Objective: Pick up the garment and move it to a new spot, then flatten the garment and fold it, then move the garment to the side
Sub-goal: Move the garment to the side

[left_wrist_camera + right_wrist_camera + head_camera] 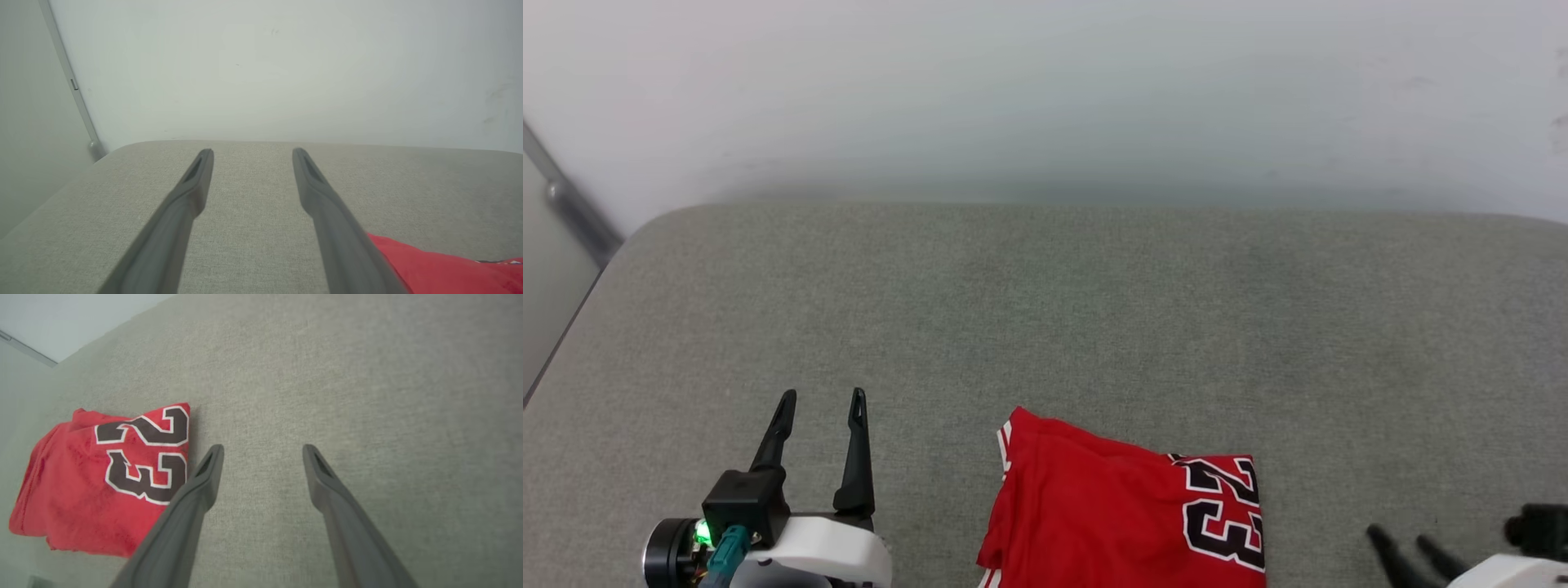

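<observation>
Head view: our folded shirt (1094, 514) lies at the cushion's (1094, 310) near edge, and our left gripper (821, 398) hovers over the cushion, spread wide. Left wrist view: bare cushion between its fingers. Right wrist view: our right gripper (263, 448), wide and empty above the cushion. We judge the cloth soft, light and floppy; pinch a folded edge.

Soft cloth garment (1094, 514), coarse woven surface (1045, 327)

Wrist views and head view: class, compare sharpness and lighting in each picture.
Head view: soft even light, no hard shadows; garment and left gripper sharp. Left wrist view: fingers blurred near the lens, grey cushion weave crisper. Right wrist view: right gripper soft-edged, the garment's number legible.
</observation>
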{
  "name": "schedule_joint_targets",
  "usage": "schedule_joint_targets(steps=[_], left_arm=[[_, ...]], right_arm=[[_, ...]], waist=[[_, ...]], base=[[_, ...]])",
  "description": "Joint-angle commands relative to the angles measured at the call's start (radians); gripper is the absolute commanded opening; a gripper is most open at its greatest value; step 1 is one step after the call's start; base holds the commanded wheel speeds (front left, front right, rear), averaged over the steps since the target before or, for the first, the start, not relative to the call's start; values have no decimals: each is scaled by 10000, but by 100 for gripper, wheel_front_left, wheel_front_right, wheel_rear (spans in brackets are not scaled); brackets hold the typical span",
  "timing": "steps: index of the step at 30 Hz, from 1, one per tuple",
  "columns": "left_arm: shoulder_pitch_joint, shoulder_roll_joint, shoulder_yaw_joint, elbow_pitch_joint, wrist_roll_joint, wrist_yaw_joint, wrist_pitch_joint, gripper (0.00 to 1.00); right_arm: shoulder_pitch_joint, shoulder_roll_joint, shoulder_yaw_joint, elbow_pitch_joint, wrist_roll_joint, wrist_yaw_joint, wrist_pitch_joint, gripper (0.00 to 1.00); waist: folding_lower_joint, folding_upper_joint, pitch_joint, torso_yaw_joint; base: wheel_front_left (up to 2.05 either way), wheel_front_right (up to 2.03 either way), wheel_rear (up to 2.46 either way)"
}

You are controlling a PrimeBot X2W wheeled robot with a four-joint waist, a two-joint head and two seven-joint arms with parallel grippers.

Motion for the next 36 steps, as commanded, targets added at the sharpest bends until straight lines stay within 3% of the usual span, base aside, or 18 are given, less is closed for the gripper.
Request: schedule_joint_targets(steps=[1, 5, 12, 20, 21, 22, 23, 29, 36], left_arm=[[-182, -85, 71, -67, 105, -66, -67, 100], [-414, -226, 161, -171, 250, -178, -59, 100], [-761, -423, 354, -108, 453, -382, -58, 100], [-992, -643, 503, 27, 652, -587, -58, 100], [-990, -672, 523, 37, 669, -606, -58, 100], [-985, -691, 534, 57, 706, -640, -58, 100], [-978, -718, 551, 79, 731, -665, -58, 100], [-783, -808, 637, 221, 845, -769, -58, 100], [-350, -792, 685, 290, 932, -820, -50, 100]], right_arm=[[129, -168, 311, 393, 539, 0, 485, 100], [-321, -595, 1268, 1165, 1930, 0, 1181, 100], [-1264, -706, 2848, 1926, 3774, -2, 1415, 100], [-1866, -1017, 3966, 2893, 4766, -11, 1363, 100], [-1910, -1039, 4075, 2958, 4853, -11, 1310, 44], [-1966, -1072, 4163, 3010, 4925, -11, 1235, 13], [-2003, -1123, 4242, 3055, 5000, -11, 1187, 0], [-2363, -1546, 4755, 2838, 5203, -8, 678, 0], [-2464, -2477, 5124, 2899, 4029, -3, 10, 0]], waist=[[0, -1, 233, 133], [0, -1, 669, 299], [0, -1, 1301, 460], [0, -1, 1605, 567], [0, -1, 1611, 566], [0, -1, 1614, 566], [0, -1, 1604, 562], [0, -1, 1277, 430], [0, -1, 327, -240]], base=[[0, 0, 0], [0, 0, 0], [0, 0, 0], [0, 0, 0], [0, 0, 0], [0, 0, 0], [0, 0, 0], [0, 0, 0], [0, 0, 0]])
